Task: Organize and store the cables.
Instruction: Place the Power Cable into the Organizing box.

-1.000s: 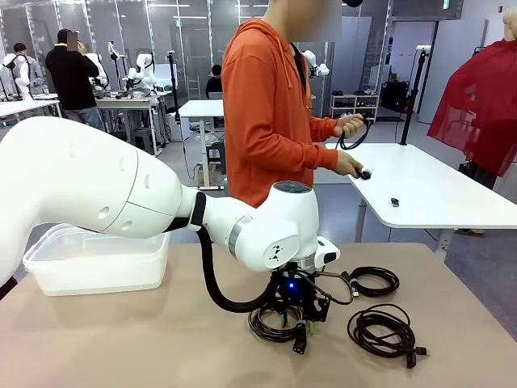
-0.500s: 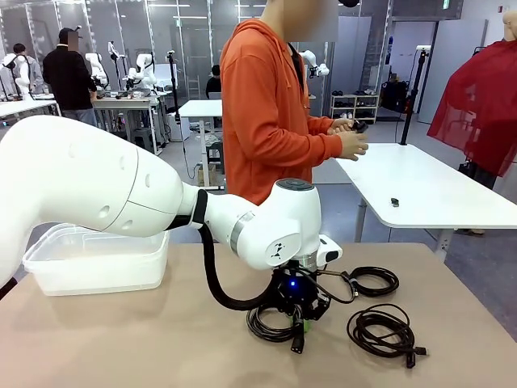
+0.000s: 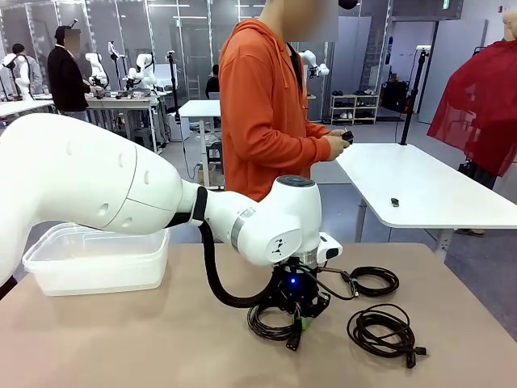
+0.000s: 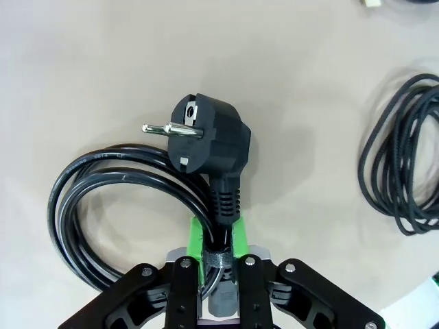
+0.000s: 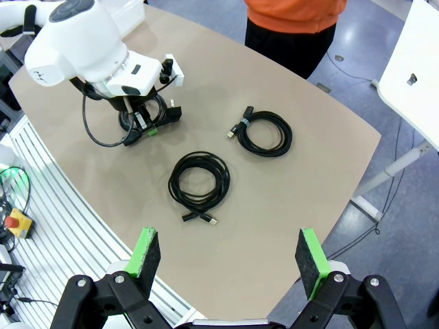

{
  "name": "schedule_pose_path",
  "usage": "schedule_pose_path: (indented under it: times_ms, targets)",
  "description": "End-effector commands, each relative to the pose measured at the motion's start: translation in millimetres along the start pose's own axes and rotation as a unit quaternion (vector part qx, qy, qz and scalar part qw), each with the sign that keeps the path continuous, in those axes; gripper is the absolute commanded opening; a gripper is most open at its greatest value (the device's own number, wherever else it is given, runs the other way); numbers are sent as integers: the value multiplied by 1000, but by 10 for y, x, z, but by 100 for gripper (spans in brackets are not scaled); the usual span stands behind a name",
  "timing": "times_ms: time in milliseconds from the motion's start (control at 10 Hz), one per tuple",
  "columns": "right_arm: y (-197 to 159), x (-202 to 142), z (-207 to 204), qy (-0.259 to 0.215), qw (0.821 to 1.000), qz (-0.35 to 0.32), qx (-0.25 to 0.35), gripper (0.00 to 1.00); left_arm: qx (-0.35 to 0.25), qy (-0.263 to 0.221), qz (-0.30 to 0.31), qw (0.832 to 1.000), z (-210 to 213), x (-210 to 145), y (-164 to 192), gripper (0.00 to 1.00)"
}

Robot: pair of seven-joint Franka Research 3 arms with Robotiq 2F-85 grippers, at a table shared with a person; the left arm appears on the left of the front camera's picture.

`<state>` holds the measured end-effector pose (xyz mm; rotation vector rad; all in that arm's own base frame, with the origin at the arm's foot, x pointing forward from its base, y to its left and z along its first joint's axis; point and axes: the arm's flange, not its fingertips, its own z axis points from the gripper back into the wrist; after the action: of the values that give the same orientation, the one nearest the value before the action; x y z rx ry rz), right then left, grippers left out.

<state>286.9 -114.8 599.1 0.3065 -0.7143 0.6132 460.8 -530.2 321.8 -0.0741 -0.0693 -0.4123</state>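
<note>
Black power cord [image 3: 271, 325], coiled, lies on the tan counter [image 3: 121, 347] under the lowered left gripper [image 3: 297, 320]. A near coil [image 3: 383, 327] and a far coil [image 3: 373, 280] lie just to its right. A translucent plastic tub [image 3: 89, 259] stands well apart at the counter's left end.

Left wrist view: the green pads [image 4: 195, 236] are clamped on the cord's neck just behind the round two-pin plug [image 4: 206, 137]. They close around the gathered, tied strands, which show between them. Risk: on lifting, the loops outside the grip may sag, unwind and drag across the counter, or the hanging plug may swing and snag a neighbouring coil.

Right wrist view: the right gripper [image 5: 226, 248] hangs high above the counter, jaws wide apart and empty, too distant to steady a slipping coil.
</note>
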Motion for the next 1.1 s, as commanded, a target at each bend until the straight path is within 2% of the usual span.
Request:
schedule_pose_path:
  times_ms: [0,200,300,500,700,900,1000]
  targets:
    - [3,-4,-7,-2,1000,1,1,100,-11,22,-14,1000,495,-111,8,0]
    - [3,-4,-7,-2,1000,1,1,100,-16,33,-77,996,1162,-252,40,0]
    - [3,-4,-7,-2,1000,1,1,100,6,17,-104,994,1474,-318,77,0]
    - [3,-4,-7,-2,1000,1,1,100,38,-12,-115,993,1889,-434,94,0]
    - [3,-4,-7,-2,1000,1,1,100,57,-40,-105,992,2166,-518,97,0]
    - [3,-4,-7,-2,1000,1,1,100,66,-55,-105,991,2250,-521,34,0]
    - [3,-4,-7,-2,1000,1,1,100,93,-49,-87,991,2287,-503,-80,0]
